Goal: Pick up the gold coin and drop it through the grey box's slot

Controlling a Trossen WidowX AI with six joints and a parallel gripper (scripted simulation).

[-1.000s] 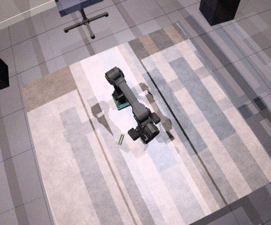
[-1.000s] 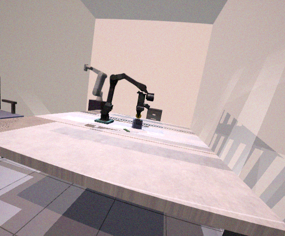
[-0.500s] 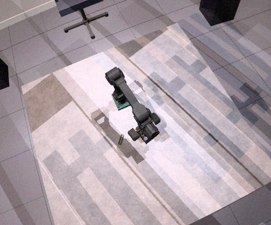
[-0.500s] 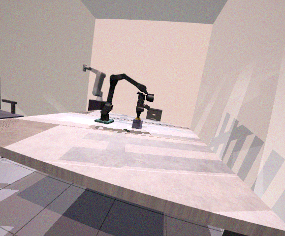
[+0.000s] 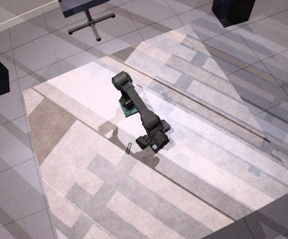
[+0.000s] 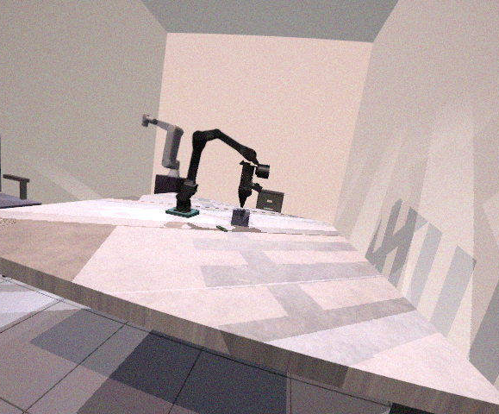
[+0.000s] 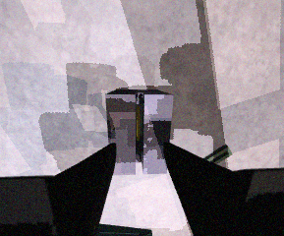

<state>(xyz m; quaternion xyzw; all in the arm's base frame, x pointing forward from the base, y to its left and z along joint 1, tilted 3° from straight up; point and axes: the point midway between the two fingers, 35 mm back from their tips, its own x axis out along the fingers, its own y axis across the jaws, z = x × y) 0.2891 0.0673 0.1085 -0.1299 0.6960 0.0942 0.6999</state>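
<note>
coin (image 7: 139, 120) in slot below hand (image 7: 139, 162)

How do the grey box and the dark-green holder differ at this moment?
The grey box is a tall block; the dark-green holder is a thin, low strip. The box sits directly under the open end effector; the holder lies off to the side, with nothing above it. The box shows a thin gold edge, seemingly the coin, in its lid slot; the holder appears empty. Both rest on the table.
</note>
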